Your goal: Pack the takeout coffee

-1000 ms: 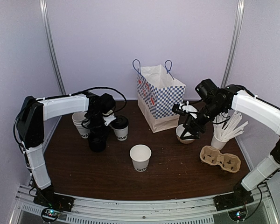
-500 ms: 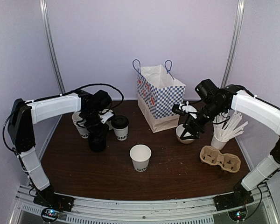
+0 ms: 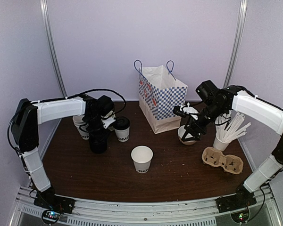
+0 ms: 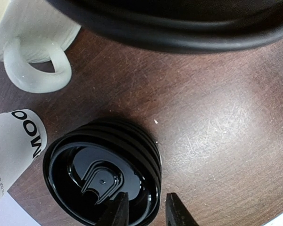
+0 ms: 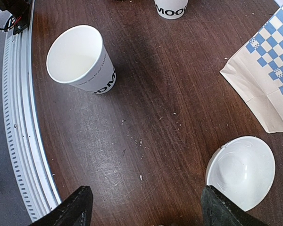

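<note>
The takeout coffee (image 3: 121, 128), a white paper cup with a black lid, stands left of centre. Just to its left is a stack of black lids (image 3: 98, 144) (image 4: 101, 174), and my left gripper (image 3: 98, 135) (image 4: 146, 214) hangs right over it. In the left wrist view the fingers stand a little apart astride the top lid's near rim, one inside and one outside, with a small gap showing. My right gripper (image 3: 188, 134) (image 5: 148, 212) is wide open above the table beside a white bowl (image 3: 186, 137) (image 5: 240, 169), holding nothing. An open paper cup (image 3: 141, 158) (image 5: 82, 59) stands mid-table.
A blue-checked paper bag (image 3: 160, 96) (image 5: 269, 84) stands open at the back centre. A cream mug (image 4: 35, 70) and lettered white cups (image 3: 81, 125) (image 4: 14, 146) crowd the left. A cup of straws (image 3: 222, 139) and a cardboard cup carrier (image 3: 222, 160) sit right.
The left arm swayed left and came back, its gripper staying over the lid stack and keeping its height. The right arm has not moved.
</note>
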### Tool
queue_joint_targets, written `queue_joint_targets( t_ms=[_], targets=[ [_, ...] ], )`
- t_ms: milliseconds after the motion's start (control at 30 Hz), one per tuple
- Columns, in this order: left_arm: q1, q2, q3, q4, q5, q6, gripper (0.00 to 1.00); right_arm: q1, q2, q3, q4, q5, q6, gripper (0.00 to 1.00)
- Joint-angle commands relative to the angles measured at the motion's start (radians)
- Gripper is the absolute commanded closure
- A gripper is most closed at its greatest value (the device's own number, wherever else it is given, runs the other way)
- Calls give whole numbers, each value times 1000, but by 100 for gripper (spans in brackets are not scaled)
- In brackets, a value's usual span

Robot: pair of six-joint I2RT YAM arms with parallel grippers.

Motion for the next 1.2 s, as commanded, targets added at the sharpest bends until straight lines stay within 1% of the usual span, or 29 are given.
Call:
queue_joint_targets(
  t_ms=[0,367,567,700,933,1067,1167],
  targets=[
    [1,28,10,-3,4,10,71,-2,3,25,-12,4,-5,18],
    [1,17,24,-27,18,3,83,-2,-3,19,-9,3,-5,18],
    [1,14,28,-37,26,1,86,-2,-6,20,-10,5,-5,18],
    [2,-8,58,-74,31,3,88,-2,-5,20,-12,6,-3,17],
    [1,-117,144,-146,90,0,88,-1,10,37,-22,-3,-2,18],
    [1,-150,183,-165,143,-4,88,1,20,48,-28,-8,-1,18],
    [2,-160,189,-170,140,-2,89,2,24,55,-30,-9,0,18]
  ],
)
